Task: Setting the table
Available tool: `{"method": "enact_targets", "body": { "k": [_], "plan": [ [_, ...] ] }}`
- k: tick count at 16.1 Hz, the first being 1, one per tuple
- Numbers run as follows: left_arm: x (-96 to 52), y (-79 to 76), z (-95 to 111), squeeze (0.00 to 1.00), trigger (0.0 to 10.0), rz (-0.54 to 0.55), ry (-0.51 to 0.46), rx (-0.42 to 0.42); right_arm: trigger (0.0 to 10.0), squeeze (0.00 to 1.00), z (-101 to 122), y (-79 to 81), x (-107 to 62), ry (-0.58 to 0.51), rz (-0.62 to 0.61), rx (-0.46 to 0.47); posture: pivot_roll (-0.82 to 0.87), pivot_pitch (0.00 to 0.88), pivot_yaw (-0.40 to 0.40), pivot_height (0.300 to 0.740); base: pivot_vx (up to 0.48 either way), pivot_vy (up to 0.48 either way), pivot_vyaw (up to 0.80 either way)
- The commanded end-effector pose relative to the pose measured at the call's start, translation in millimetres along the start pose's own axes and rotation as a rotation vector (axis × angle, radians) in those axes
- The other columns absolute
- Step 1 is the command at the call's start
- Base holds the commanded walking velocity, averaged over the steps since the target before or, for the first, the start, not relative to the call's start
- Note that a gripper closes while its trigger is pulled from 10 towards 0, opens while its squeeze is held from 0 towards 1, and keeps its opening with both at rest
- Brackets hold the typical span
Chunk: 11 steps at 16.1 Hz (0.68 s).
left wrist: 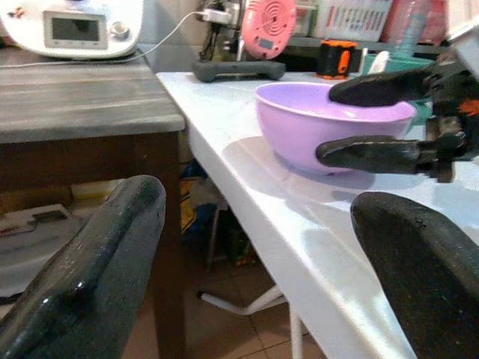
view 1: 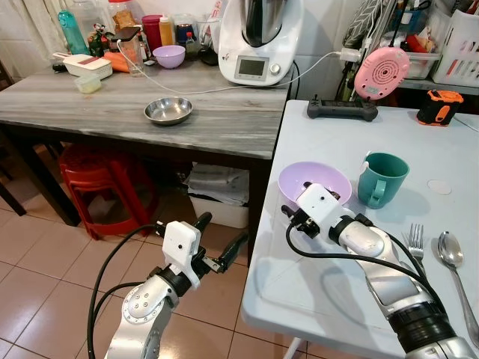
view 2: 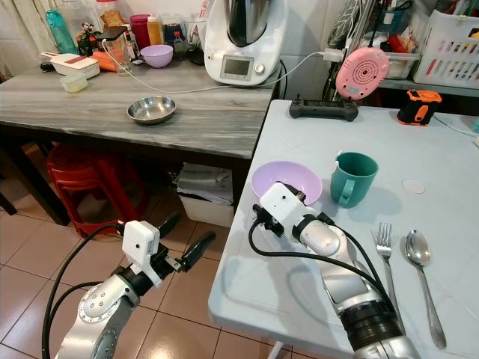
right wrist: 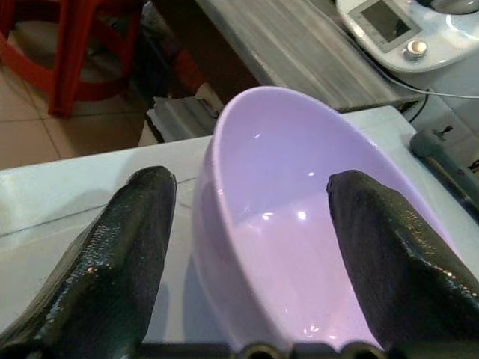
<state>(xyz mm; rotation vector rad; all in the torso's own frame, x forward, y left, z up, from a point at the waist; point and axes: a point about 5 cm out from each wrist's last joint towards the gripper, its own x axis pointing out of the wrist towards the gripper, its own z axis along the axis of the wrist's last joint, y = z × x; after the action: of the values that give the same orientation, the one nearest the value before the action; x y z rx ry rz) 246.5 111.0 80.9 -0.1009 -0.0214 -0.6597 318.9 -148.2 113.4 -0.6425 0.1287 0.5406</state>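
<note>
Straddling bowl rim: right gripper (open)

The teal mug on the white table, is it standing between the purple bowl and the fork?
No, the teal mug stands beside the purple bowl, while the fork lies nearer the robot on the white table.

A grey wood-grain counter on dark legs stands against a pale wall, a red plastic stool tucked beneath it on the beige tiled floor; a white table adjoins the counter.
</note>
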Motion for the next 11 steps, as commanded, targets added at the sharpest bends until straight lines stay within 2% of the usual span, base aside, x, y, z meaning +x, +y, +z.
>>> {"method": "enact_targets", "body": {
  "k": [1,4,8,11],
  "plan": [
    [0.7,-3.3,7.5,0.00,10.0,-0.046,-0.032,0.008,0.0,0.00,2.4,-2.3,2.1,-0.006,0.010,-0.026,-0.09,0.000,0.029,0.740,0.000,0.000,0.00],
    [-0.8,-7.2,6.3,0.00,10.0,-0.115,-0.028,-0.046,0.0,0.00,-1.2,-3.4,0.6,-0.001,0.007,-0.034,-0.09,0.000,0.029,0.740,0.000,0.000,0.00],
    [-4.2,-9.2,6.9,0.00,10.0,-0.212,-0.005,-0.066,0.0,0.00,-5.7,-3.3,-0.9,0.003,0.002,-0.059,-0.09,0.000,0.037,0.740,0.000,0.000,0.00],
    [-5.6,-8.4,6.6,0.00,10.0,-0.227,0.004,-0.075,0.0,0.00,-6.6,-4.0,-0.7,0.005,0.001,-0.059,-0.09,0.000,0.040,0.740,0.000,0.000,0.00]
  ]
}}
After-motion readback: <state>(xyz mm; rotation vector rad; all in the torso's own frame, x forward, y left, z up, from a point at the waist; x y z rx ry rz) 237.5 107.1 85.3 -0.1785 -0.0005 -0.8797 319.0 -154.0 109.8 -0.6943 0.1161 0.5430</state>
